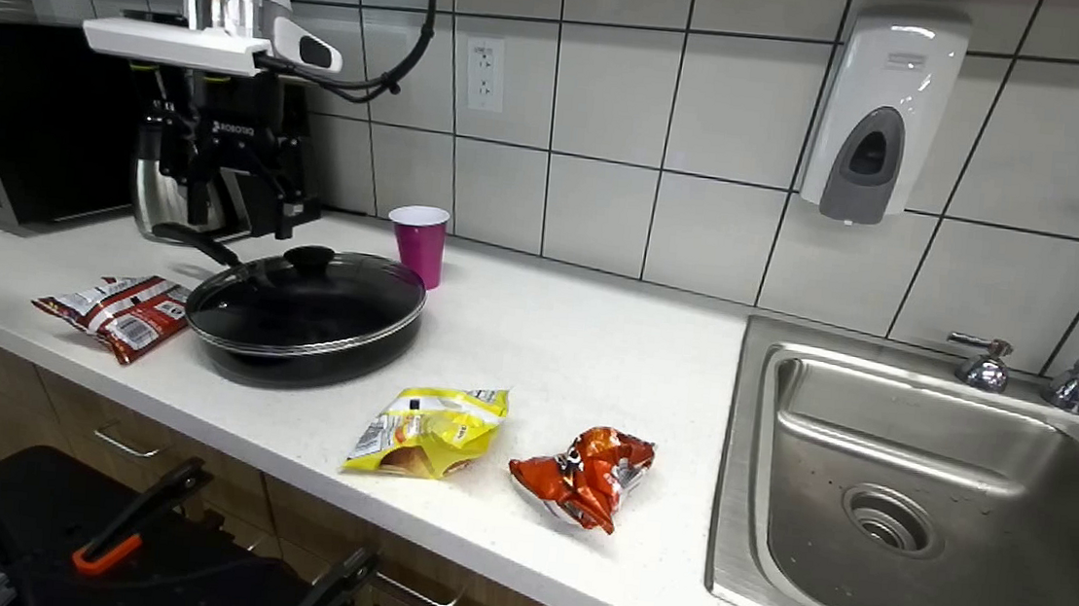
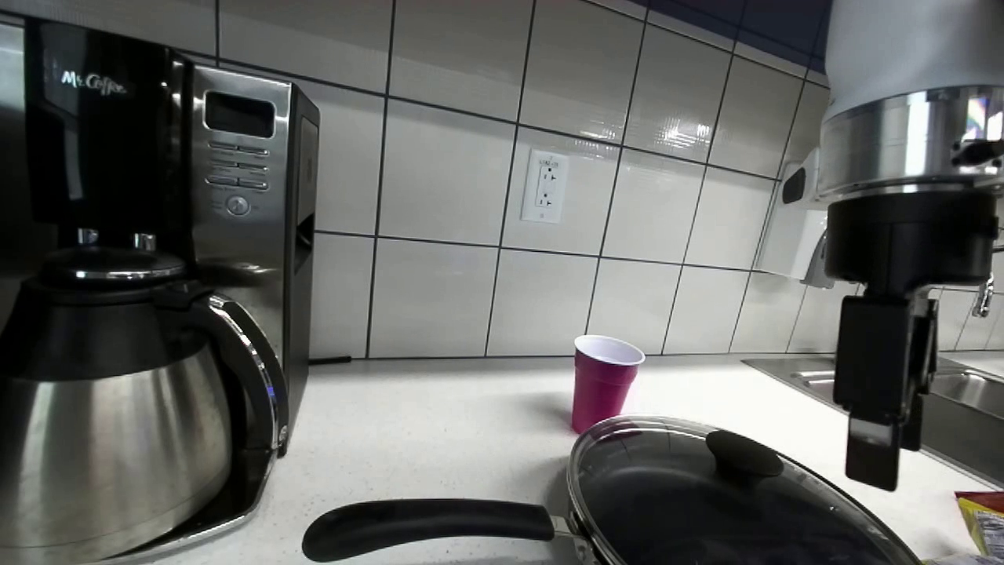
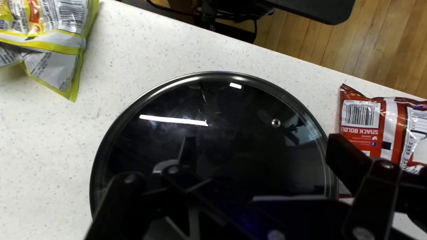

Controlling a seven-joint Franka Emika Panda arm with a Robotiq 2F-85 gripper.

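A round black frying pan (image 1: 304, 372) with a long black handle (image 2: 427, 524) sits on a white speckled counter (image 1: 565, 344). A clear glass lid (image 1: 334, 309) with a black knob (image 2: 743, 453) lies on top of it. The inside looks dark through the glass, so what is in the pan cannot be told. Just past the pan's far side, to the right, stands a pink plastic cup (image 2: 602, 388). It is white inside, but its bottom is hidden. At the far left, a fat, round, silver coffee pot (image 2: 118, 439) sits in a tall silver and black coffee maker (image 2: 243, 243), and the inside of the pot cannot be seen. At the right, a gray steel sink (image 1: 739, 477) has a round drain (image 1: 891, 521) in its bottom.

A shiny red snack bag (image 1: 133, 311) lies just left of the pan. A shiny yellow bag (image 1: 435, 431) lies to the right and nearer, with a crinkly orange bag (image 1: 588, 473) to the right of that one. What the bags hold is hidden.

The black robot gripper (image 1: 245, 209) is spread wide, with a gap between its fingers (image 2: 871, 463), and it holds nothing. It hangs above the pan, with the lid under it. The knob is near the fingers, a little lower, and apart from them.
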